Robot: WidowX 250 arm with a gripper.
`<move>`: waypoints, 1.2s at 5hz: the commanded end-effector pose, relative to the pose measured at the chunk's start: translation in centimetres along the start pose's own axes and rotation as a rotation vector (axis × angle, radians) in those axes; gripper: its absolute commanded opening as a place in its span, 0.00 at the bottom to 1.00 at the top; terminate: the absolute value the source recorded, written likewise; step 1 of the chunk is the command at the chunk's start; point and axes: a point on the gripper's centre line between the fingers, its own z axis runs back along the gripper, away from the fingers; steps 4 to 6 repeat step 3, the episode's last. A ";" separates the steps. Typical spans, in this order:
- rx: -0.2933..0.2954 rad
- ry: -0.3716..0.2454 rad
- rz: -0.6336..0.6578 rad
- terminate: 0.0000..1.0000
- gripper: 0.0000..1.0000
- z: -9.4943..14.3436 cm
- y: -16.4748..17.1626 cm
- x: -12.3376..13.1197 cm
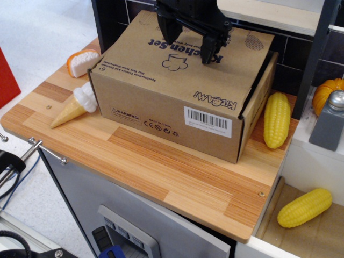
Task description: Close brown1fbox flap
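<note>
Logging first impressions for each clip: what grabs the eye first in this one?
The big brown1fbox fills the middle of the wooden counter, its flap with "Kitchen Set" print lying down on top. The black claw stands open over that flap. Yellow toy corn lies beside the box's right end.

The wooden worktop (161, 166) carries a brown box (172, 107) in the middle. At the left lie an ice cream cone (75, 107) and a cake slice (81, 62); at the right, a corn cob (277, 119).
</note>
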 end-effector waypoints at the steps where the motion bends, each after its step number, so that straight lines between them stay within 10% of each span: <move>1: 0.006 -0.038 0.001 0.00 1.00 0.9 0.2 0.7; 2: 0.006 -0.038 0.001 0.00 1.00 0.9 0.2 0.7; 3: 0.006 -0.038 0.001 1.00 1.00 0.9 0.2 0.7; 6: 0.006 -0.038 0.001 1.00 1.00 0.9 0.2 0.7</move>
